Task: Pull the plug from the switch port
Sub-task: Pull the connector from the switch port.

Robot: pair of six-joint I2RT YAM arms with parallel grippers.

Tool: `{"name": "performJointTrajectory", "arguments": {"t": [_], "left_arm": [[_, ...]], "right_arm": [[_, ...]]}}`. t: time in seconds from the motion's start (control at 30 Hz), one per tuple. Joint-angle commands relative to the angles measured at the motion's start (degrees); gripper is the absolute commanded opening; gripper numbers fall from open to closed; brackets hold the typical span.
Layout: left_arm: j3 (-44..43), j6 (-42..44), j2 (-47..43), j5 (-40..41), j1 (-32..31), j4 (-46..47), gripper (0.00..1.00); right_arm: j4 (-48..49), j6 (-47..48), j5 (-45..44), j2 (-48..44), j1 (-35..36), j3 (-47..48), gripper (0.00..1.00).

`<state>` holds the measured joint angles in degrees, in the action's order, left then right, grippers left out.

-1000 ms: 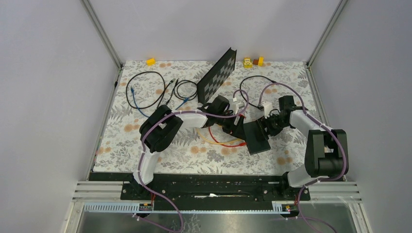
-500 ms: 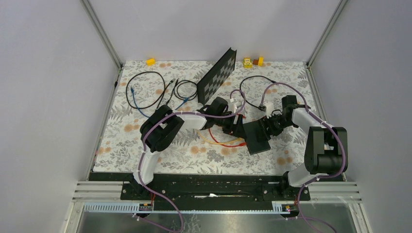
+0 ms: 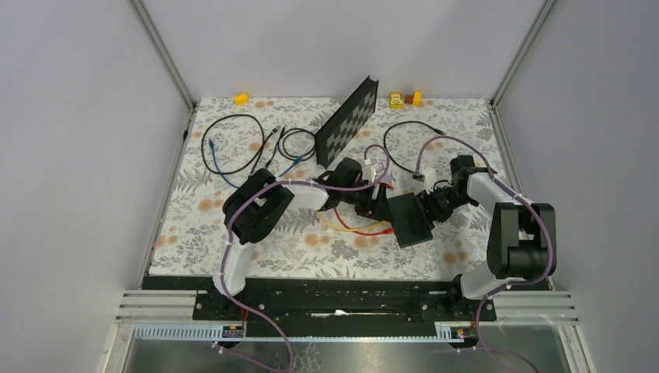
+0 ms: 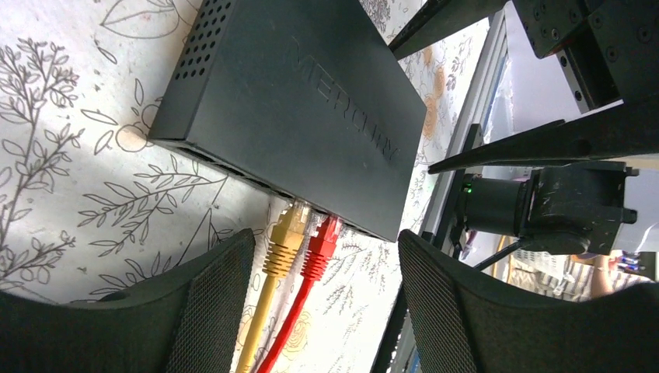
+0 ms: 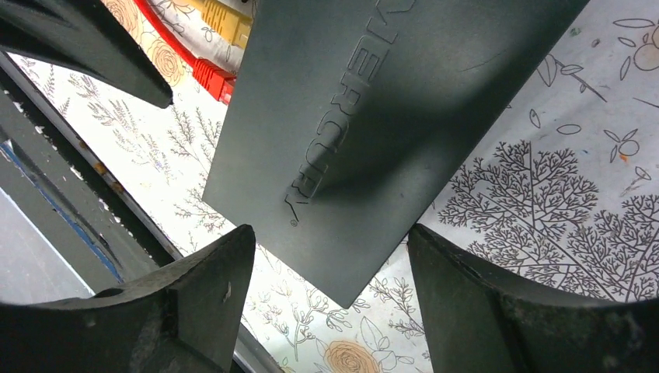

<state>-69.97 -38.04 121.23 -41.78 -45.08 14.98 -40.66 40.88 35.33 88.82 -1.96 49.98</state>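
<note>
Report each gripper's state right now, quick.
Left gripper: open, empty, facing the yellow plug and red plug.
Right gripper: open, empty, at the switch.

Far top view, close wrists, seemingly share switch point(image 4: 303, 109).

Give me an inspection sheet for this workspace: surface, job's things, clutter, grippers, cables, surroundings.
Surface: floral mat, lying flat.
Job's things: black switch flat on the mat; yellow plug and red plug both seated in its port edge.
Clutter: checkered board standing on edge; small yellow blocks along the far edge.
Grippers: left gripper open, one finger on either side of the two plugs; right gripper open, straddling the switch's end away from the plugs.
Cables: yellow and red leads run from the switch; loose black and blue cables far left; black cable far right.
Surroundings: pale walls, metal frame posts.
</note>
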Motion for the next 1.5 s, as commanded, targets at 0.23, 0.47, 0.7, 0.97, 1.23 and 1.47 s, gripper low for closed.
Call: {"name": "performJointTrajectory", "arguments": {"t": [0.23,0.47,0.7,0.97,1.23,1.47], "left_arm": [[2.3,-4.3,0.3,-0.7,0.0,2.8,0.63],[4.7,-5.2,0.8,-1.2,0.7,4.7,0.61],[6.1,-7.7,2.3,-2.5,0.6,9.0,0.56],[6.5,-10.9,3.9,-3.1,0.6,13.6,0.5],[6.9,-15.1,5.8,-2.8,0.4,18.0,0.45],[8.4,-15.0,5.5,-2.9,-0.1,19.5,0.43]], "right_arm": [[-2.8,1.9,4.4,2.9,-0.2,1.5,0.76],[-3.0,1.1,3.5,2.3,-0.2,1.0,0.76],[-3.3,0.7,4.3,3.3,-0.2,0.7,0.74],[-3.5,0.4,5.8,3.9,-0.3,0.8,0.74],[-3.9,0.5,6.7,4.4,-0.2,1.1,0.73],[-4.1,0.2,5.4,3.6,-0.2,1.7,0.72]]}}
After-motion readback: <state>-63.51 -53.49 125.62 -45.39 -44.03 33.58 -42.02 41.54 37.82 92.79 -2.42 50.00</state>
